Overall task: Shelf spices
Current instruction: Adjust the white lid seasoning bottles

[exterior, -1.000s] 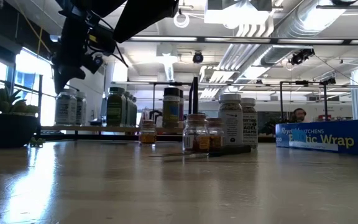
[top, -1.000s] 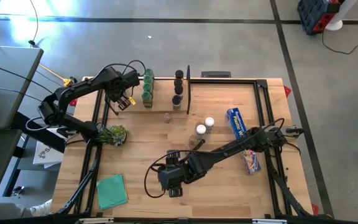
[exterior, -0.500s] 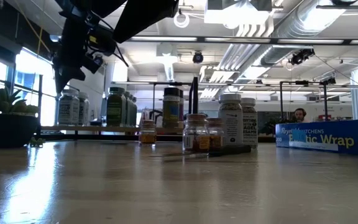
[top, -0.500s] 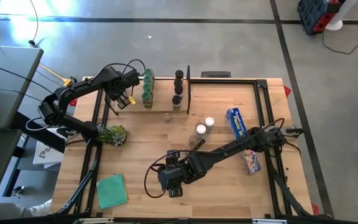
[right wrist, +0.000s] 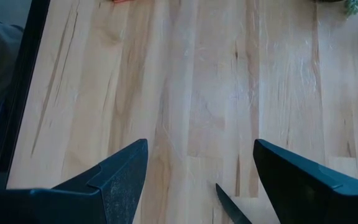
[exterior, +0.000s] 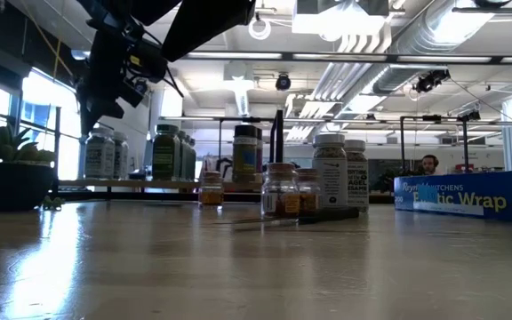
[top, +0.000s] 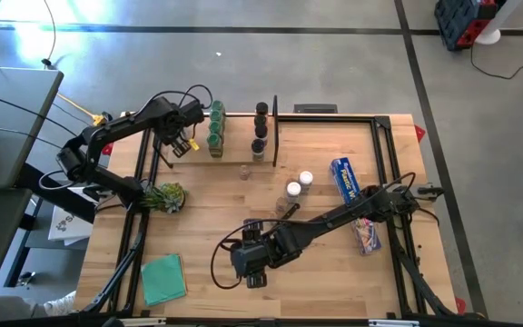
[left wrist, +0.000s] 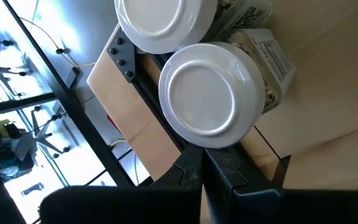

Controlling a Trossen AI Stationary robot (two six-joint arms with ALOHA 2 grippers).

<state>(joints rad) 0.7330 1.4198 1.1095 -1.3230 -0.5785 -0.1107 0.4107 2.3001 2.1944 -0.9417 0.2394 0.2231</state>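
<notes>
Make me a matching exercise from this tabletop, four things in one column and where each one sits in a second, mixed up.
Column one:
1. green cloth
2. blue wrap box
3. small plant
4. green-capped jars

Column two:
A. on the shelf at the table's far side
B. near-left corner of the table
C. left side of the table, in front of the shelf's left end
D. right part of the table, right of the two white-capped jars

Pairs: 1-B, 2-D, 3-C, 4-A

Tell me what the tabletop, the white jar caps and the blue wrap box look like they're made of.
Tabletop: pale wood planks, visible grain, slight sheen. White jar caps: probably smooth moulded plastic, softly glossy. Blue wrap box: likely printed cardboard, with crisp edges and lettering.
</notes>
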